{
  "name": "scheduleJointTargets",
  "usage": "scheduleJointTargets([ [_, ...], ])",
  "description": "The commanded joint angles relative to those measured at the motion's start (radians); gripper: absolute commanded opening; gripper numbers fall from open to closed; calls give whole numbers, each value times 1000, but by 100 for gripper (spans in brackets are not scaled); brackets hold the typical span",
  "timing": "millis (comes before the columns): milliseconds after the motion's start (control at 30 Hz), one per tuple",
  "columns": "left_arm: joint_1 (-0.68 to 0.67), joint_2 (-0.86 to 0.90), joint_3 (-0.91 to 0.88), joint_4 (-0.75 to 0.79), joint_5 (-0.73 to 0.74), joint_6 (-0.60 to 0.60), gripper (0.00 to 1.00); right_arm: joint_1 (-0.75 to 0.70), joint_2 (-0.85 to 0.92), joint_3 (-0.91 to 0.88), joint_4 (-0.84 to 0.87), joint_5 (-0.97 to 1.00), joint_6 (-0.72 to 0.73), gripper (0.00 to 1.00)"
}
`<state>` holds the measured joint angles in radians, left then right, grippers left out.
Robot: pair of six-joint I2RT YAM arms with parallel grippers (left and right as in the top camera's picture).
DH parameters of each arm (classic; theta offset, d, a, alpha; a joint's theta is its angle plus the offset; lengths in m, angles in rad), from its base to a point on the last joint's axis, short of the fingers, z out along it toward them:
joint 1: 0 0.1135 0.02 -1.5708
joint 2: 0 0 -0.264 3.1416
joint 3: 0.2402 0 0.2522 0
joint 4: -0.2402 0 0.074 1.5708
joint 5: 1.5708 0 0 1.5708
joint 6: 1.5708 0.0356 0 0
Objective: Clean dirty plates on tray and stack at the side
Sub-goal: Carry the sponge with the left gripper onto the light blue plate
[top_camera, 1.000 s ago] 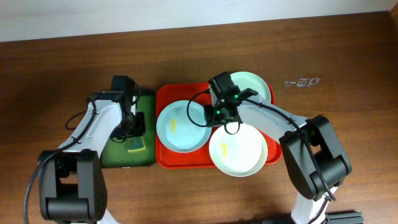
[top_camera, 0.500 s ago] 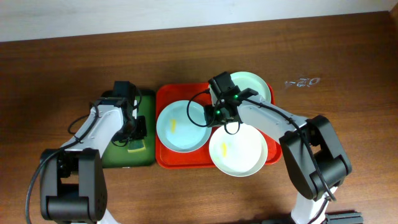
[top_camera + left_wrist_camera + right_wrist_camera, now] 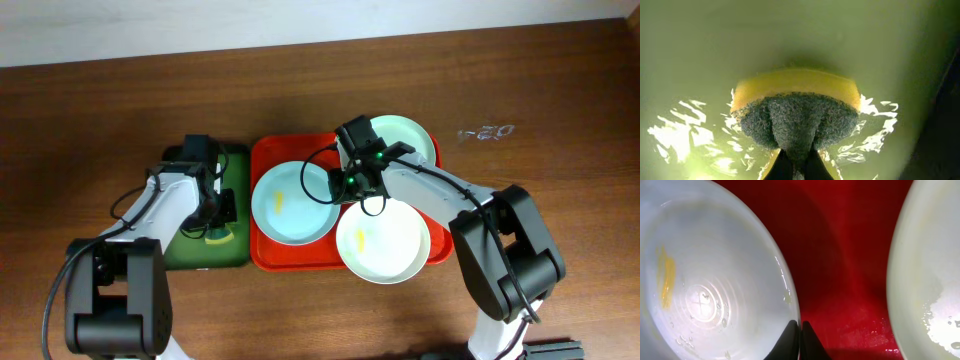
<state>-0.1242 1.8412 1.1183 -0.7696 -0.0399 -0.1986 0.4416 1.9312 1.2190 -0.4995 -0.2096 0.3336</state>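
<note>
Wooden table [image 3: 100, 100] — tray [image 3: 266, 152], three plates [image 3: 293, 205]

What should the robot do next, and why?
Probably lift the sponge from the green tray toward the light blue plate: the left gripper pinches it, the right gripper grips the plate's rim, and a yellow smear shows there.

Overhead: even soft light, sharp, shadows faint. Left wrist: dim, heavy green cast; white glare patches on the wet green tray [image 3: 790, 35] either side of the sponge [image 3: 795, 117]; right edge goes black. Right wrist: blue plate [image 3: 715, 255] sharp with small rim glints, white plate [image 3: 930, 255] soft, red tray [image 3: 840, 255] partly shadowed.
</note>
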Motion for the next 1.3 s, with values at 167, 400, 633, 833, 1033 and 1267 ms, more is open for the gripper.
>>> scheduleJointTargets([
  [167,-1,-24,415,-216,-80,40,0,9,7,-7,3,11,-3,5],
  [400,-1,-24,389,-234,-66,94,0,9,7,-7,40,12,-3,4],
  [633,-54,-24,385,-208,124,151,0,9,7,-7,36,11,-3,4],
  [833,-222,-24,385,-128,167,53,0,9,7,-7,34,11,-3,4],
  [1033,-279,80,385,-117,145,-25,0,9,7,-7,32,11,-3,4],
  [1267,-213,160,381,-132,154,-25,0,9,7,-7,32,11,-3,4],
])
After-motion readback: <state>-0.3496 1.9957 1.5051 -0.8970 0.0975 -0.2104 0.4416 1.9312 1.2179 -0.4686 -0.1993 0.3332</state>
